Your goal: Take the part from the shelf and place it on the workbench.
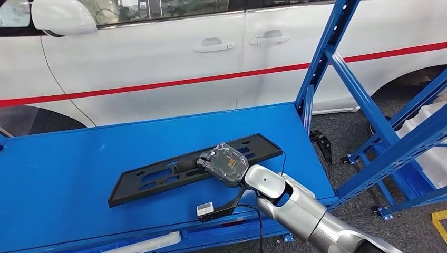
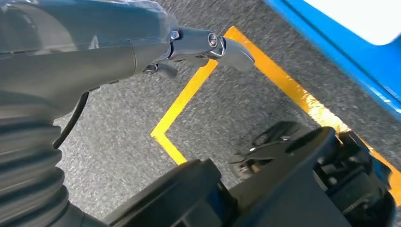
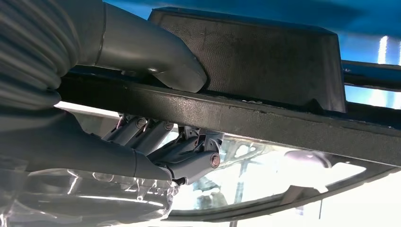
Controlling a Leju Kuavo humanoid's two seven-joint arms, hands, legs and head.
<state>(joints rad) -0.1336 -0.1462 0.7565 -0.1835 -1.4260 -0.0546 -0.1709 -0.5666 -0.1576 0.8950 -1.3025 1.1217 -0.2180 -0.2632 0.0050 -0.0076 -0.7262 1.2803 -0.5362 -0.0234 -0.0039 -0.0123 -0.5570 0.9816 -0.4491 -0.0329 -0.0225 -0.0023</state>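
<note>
Right hand grasping the black part near the table's front edge; left hand released.

A white car is standing broadside along the far side of the scene; a red stripe is running along its doors, two door handles are sitting above that stripe, and a side mirror is jutting out near the car's front window; a dark wheel arch is showing low on the car; grey carpeted floor is lying below the car, and yellow tape lines are meeting at a corner on that floor.
</note>
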